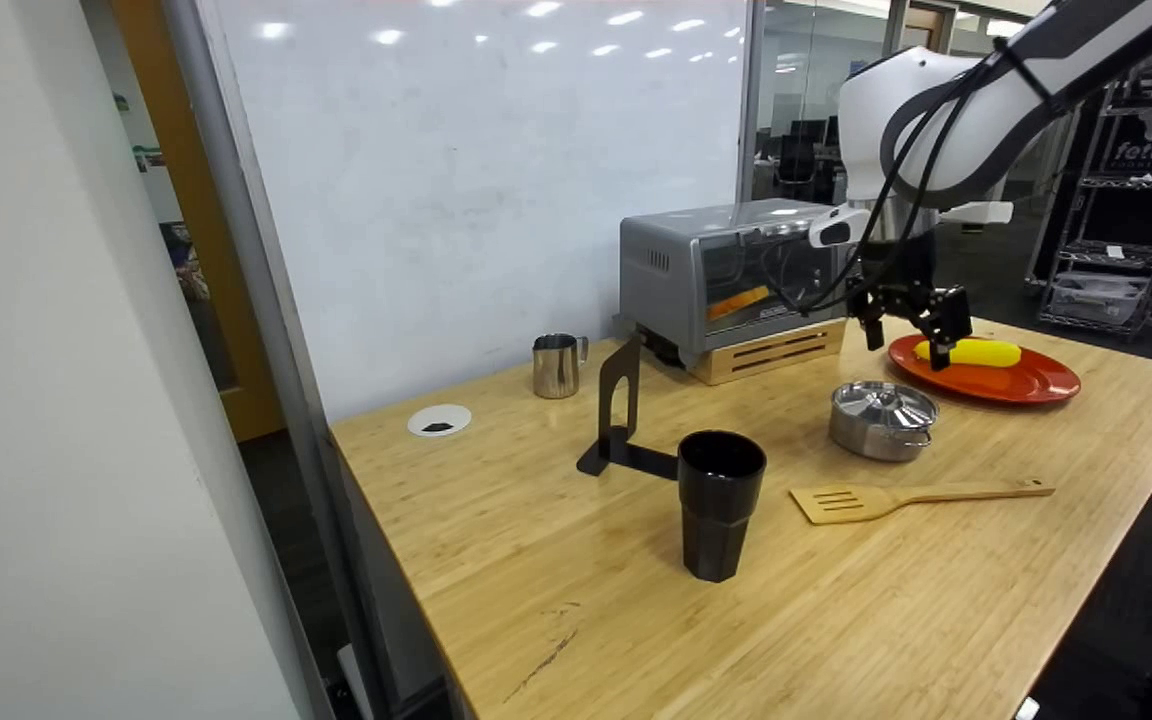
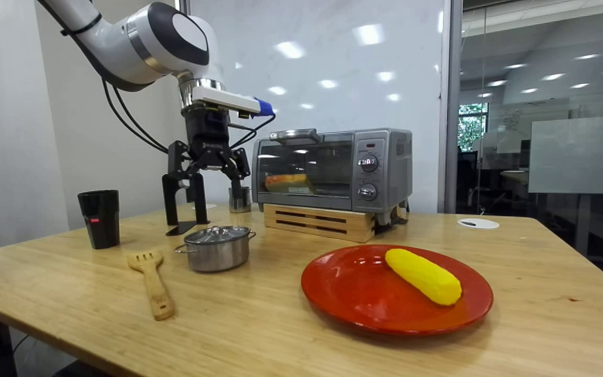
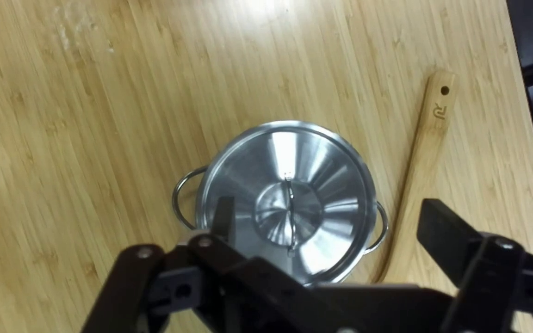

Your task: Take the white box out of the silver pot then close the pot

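On wooden table, whiteboard and glass partition behind, see silver pot with lid on, below gripper with fingers wide apart. Can't see inside or place white box. In wrist view, lose end of spatula behind gripper.

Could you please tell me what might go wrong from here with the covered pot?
The open gripper could miss or slip off the thin handle on the lid. In the wrist view, a finger shows close beside the wooden spatula, so lowering might nudge it. The white box is not visible in any view, so opening the silver pot may reveal it is not inside.
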Robot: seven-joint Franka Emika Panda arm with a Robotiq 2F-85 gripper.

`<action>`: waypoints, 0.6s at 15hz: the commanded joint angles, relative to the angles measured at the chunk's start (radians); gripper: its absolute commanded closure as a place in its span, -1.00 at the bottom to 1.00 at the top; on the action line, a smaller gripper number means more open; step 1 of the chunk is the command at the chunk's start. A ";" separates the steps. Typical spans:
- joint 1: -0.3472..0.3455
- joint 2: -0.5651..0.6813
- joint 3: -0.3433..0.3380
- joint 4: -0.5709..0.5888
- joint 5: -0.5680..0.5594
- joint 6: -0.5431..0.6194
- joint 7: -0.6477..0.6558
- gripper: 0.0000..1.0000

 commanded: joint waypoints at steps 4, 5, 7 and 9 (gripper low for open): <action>-0.005 0.050 0.008 -0.015 -0.013 0.082 -0.006 -1.00; -0.005 0.053 0.010 -0.017 -0.013 0.094 -0.006 -1.00; -0.004 0.057 0.014 -0.020 -0.011 0.117 -0.006 -1.00; -0.001 0.058 0.016 -0.026 -0.016 0.136 -0.002 -1.00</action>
